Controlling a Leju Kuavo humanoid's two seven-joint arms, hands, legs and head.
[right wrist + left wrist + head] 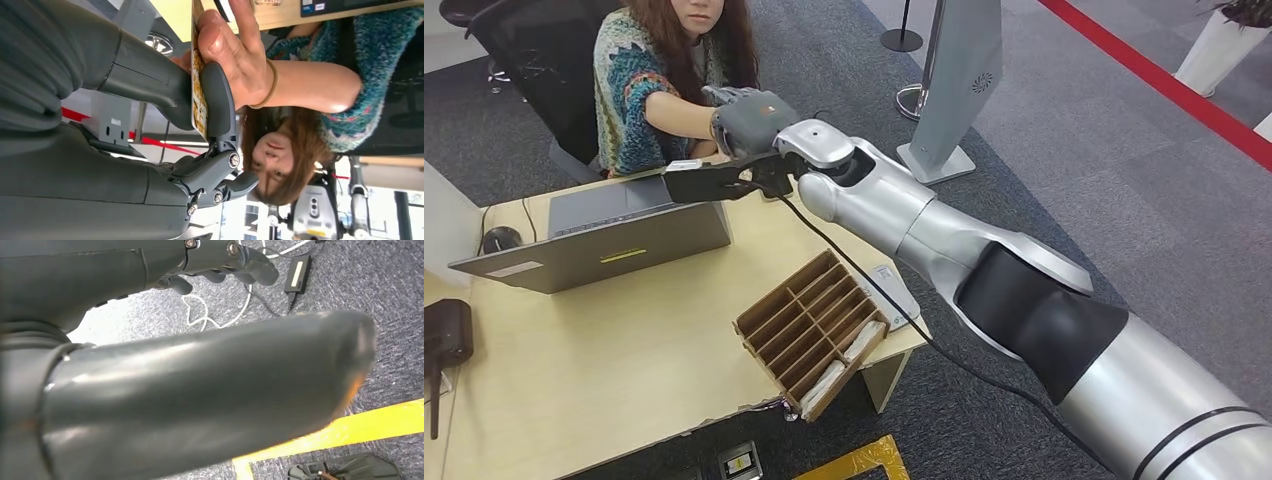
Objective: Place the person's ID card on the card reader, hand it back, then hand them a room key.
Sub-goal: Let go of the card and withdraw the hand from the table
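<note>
A pale wooden worktop [604, 350] with a light, smooth surface carries the scene. On it stands an open grey laptop [599, 240], its lid tilted back toward the robot's side, a small yellow sticker on the lid. Beside the laptop sits a black computer mouse [500, 238] with its cable running across the wood. At the near corner lies a brown cardboard divider box [809, 330] with many narrow slots, set at an angle; white cards [844, 360] lie in its outermost slots. Just beyond that box, at the edge, rests a flat white device [894, 290] with a black cable crossing it. A dark brown object [446, 335] sits at the other end.
</note>
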